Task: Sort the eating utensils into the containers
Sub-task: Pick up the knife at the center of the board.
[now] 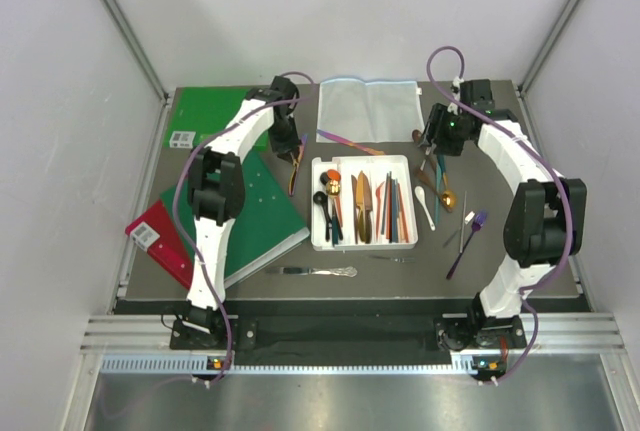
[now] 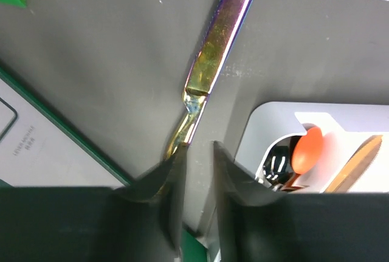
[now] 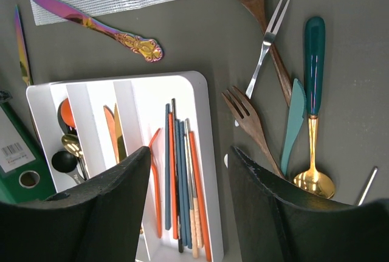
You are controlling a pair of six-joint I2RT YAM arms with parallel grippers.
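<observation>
Rainbow-shiny and thin, the knife (image 2: pixel 222 37) lies on the dark table (image 1: pixel 400 276), just left of the white tray (image 1: pixel 362 245). Its long side runs from near to far, almost the same way as the slots in the tray.

The left gripper (image 2: pixel 197 165) is over the middle of the knife. Its two fingers are close together, with only a thin gap between them. The handle of the knife slips under one finger (image 2: pixel 159 186), so I cannot tell if the knife is pinched or only touched. From there the knife points away toward the far side and the mesh pouch (image 1: pixel 368 106).

The right gripper (image 3: pixel 188 152) hangs by the far right corner of the tray. Its fingers are wide apart and there is nothing in them. It is well away from this knife, so the left arm is the nearer one.

I think the knife needs only a short trip to the right, pointing the same way, to drop into the slot where the other knives (image 3: pixel 119 143) lie.
</observation>
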